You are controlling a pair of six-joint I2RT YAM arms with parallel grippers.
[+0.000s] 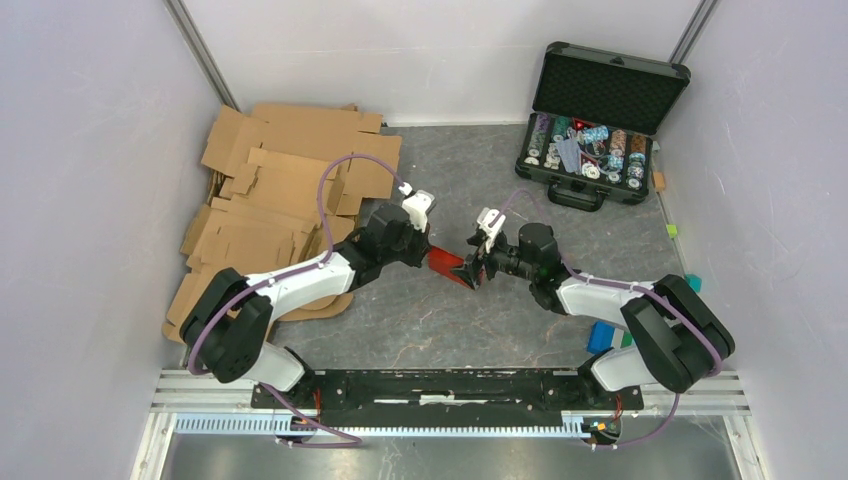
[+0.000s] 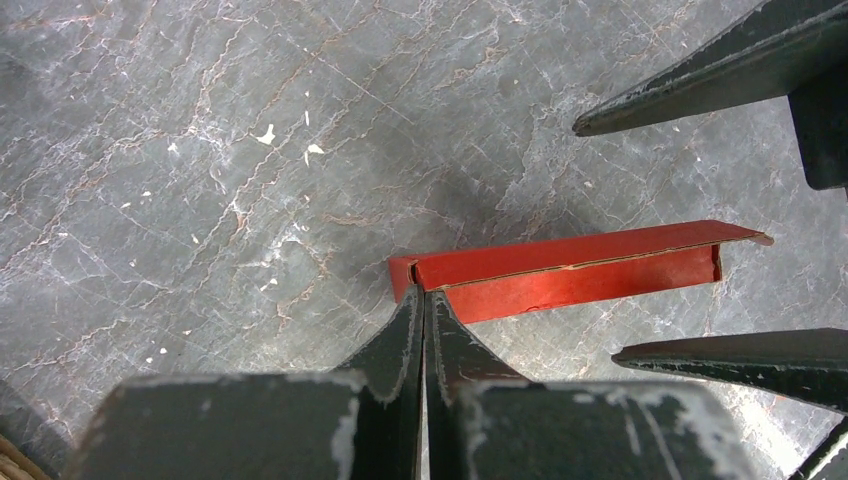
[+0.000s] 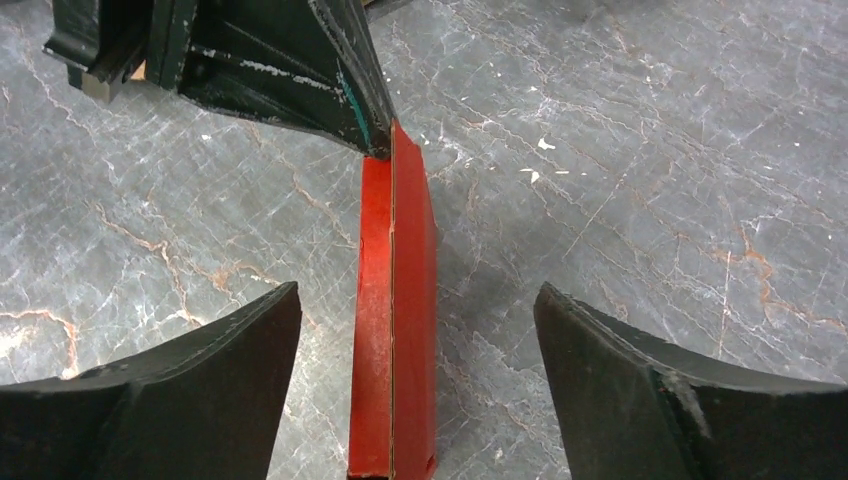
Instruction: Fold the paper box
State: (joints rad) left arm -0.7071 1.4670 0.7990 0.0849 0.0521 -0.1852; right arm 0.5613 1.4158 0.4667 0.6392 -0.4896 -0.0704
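Left pincer (image 2: 422, 296): your jaws here are pressed together on one end of the paper box (image 2: 580, 268), pinching its thin edge right at the fingertips.
Right pincer (image 3: 415, 295): you have it spread wide. One finger (image 3: 200, 400) stands on each side of the box, and grey worktop (image 3: 650, 150) shows in both gaps, so it touches nothing.
Paper box: bright red, two panels folded close against each other into a narrow strip standing on its long edge. It runs straight out from the left pincer's tips, and its free end sits between the right pincer's fingers.
Facing: from the top camera you see the two pincers pointing at each other, tips near, with the box bridging them.
Height: a shadow lies on the worktop beside the box. You cannot tell whether its lower edge touches the surface.
Brown cardboard sheets (image 1: 280, 180): piled on the outer side of the left pincer, well apart from it.
Black case of poker chips (image 1: 590, 130): lid up, beyond the right pincer toward the far corner, well apart.
Small blue and green things (image 1: 600, 337): behind the right pincer, near that arm's base.
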